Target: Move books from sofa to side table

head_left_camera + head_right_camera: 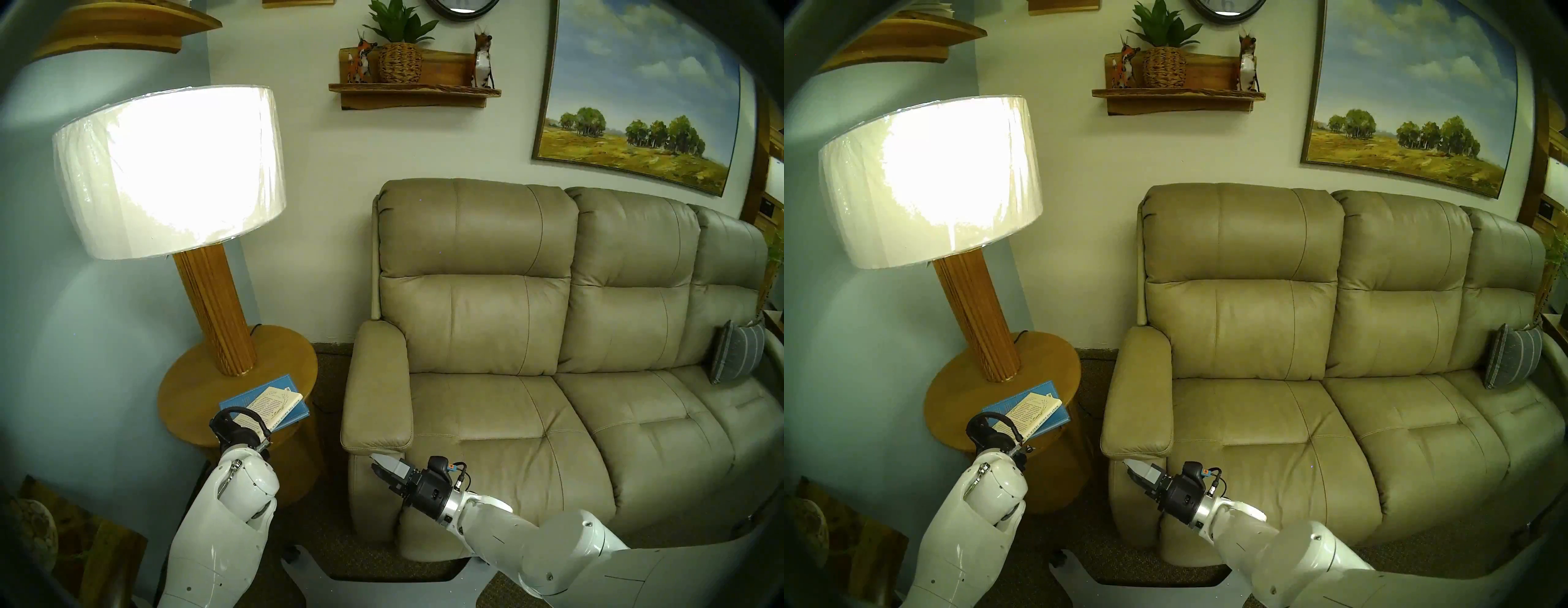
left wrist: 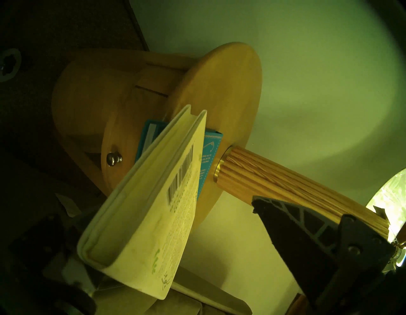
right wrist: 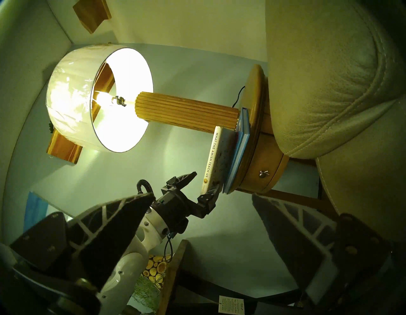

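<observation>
The round wooden side table carries a lit lamp [image 1: 212,297] at its rear and both books at its front edge. The light-blue book [image 1: 292,414] lies flat, one corner projecting just past the rim toward the sofa [image 1: 530,382]. The cream book [image 1: 271,403] rests on it, tilted, far end down on the blue cover and near end raised and overhanging the rim. The left hand [image 3: 203,183] stands at that raised end with its fingers spread wide: one finger [image 3: 212,190] touches the underside of the cream book, the other [image 3: 186,177] stands clear above it. The right hand [image 1: 379,463] hangs just below the front of the sofa's armrest [image 1: 377,390], fingers apart and holding nothing. A narrow carpeted gap separates side table and armrest. The seat cushions are bare except for a grey striped pillow [image 1: 736,352] at the far end. A wall shelf [image 1: 413,91] and a landscape painting [image 1: 636,106] hang above.
</observation>
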Robot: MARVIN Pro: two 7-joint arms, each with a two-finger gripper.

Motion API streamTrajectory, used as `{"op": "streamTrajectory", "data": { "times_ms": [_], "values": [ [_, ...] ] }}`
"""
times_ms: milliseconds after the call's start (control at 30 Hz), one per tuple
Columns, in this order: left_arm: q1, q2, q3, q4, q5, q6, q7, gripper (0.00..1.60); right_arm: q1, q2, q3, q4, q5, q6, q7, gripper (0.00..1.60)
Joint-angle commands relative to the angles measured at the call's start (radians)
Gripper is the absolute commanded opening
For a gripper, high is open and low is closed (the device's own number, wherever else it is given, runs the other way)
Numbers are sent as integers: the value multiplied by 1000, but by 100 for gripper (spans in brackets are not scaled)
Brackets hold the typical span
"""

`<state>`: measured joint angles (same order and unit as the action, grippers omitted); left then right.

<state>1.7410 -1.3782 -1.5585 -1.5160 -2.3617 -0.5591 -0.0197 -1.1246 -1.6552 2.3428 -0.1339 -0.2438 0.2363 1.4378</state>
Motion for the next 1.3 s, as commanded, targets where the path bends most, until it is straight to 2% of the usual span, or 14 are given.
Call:
{"op": "streamTrajectory", "data": {
  "times_ms": [0, 100, 267, 300, 467, 733, 867, 1000, 1033, 1233, 1267],
  "values": [
    [-53, 32, -3, -36, 5, 8, 24, 160, 10, -15, -6, -4, -4, 0, 6, 160],
    [-61, 8, -21, -60, -23, 2, 36, 160, 10, -21, -8, -5, -6, -2, 10, 160],
    [-27, -35, -30, -98, -68, -19, 76, 160, 8, -23, -7, -12, -3, 2, 5, 160],
    [-17, -35, -27, -100, -76, 7, 75, 160, 8, -23, -7, -14, -2, 3, 4, 160],
    [10, -49, 9, -104, -55, 4, 64, 160, 2, -26, -8, -24, -1, 4, 13, 160],
    [54, -46, -19, -61, -86, 49, 39, 160, -12, -28, -7, -48, 1, 14, 18, 160],
    [38, -39, -31, -30, -94, 54, 43, 160, -21, -36, -9, -67, 0, 23, 19, 160],
    [27, -18, -49, -14, -111, 91, 53, 160, -31, -42, -10, -86, 0, 32, 14, 160],
    [16, -20, -52, -5, -102, 69, 48, 160, -32, -43, -10, -91, 0, 34, 12, 160],
    [-48, 12, -77, 57, -123, 94, 73, 160, -40, -52, -12, -112, -1, 42, 11, 160],
    [-63, 13, -79, 61, -122, 74, 81, 160, -41, -53, -13, -114, -1, 43, 11, 160]
  ]
}}
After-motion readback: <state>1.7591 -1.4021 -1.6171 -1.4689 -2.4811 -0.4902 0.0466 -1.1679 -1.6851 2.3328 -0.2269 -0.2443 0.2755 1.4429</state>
